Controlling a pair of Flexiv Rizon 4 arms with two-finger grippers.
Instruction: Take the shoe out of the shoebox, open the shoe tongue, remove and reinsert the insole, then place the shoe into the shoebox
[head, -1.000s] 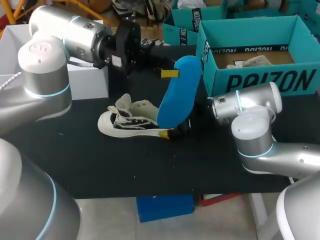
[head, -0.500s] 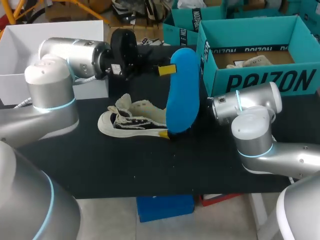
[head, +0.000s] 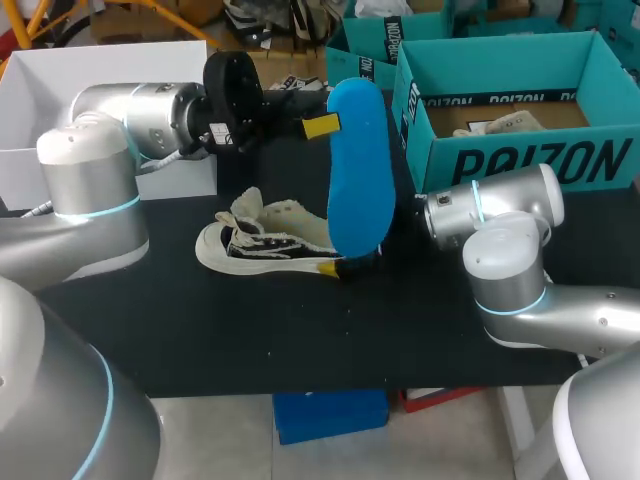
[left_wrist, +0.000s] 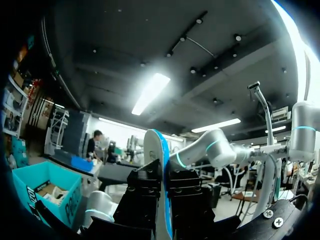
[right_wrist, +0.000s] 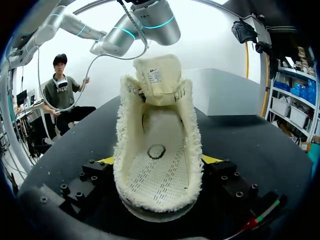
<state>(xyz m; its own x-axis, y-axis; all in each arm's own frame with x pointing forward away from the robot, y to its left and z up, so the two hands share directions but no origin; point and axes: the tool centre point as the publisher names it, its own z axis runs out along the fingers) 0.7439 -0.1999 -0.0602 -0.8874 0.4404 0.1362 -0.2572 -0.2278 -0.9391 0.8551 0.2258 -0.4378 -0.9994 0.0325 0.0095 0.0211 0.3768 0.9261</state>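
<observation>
shoe (head: 262, 243): one is lying
insole (head: 358, 165): one is standing
shoebox (head: 530, 160): one is sitting, two o'clock
white box (head: 30, 95): one is sitting

Black tbl (head: 200, 320), matte top, evenly lit, straight front edge

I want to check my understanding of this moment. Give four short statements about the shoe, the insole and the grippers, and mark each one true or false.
1. The left gripper is shut on the blue insole. True.
2. The insole lies flat inside the shoe. False: it is held nearly upright, outside the shoe.
3. The shoe sits in the teal shoebox. False: it lies on the black table, beside the shoebox.
4. The right gripper is shut on the shoe at its heel. True.
</observation>
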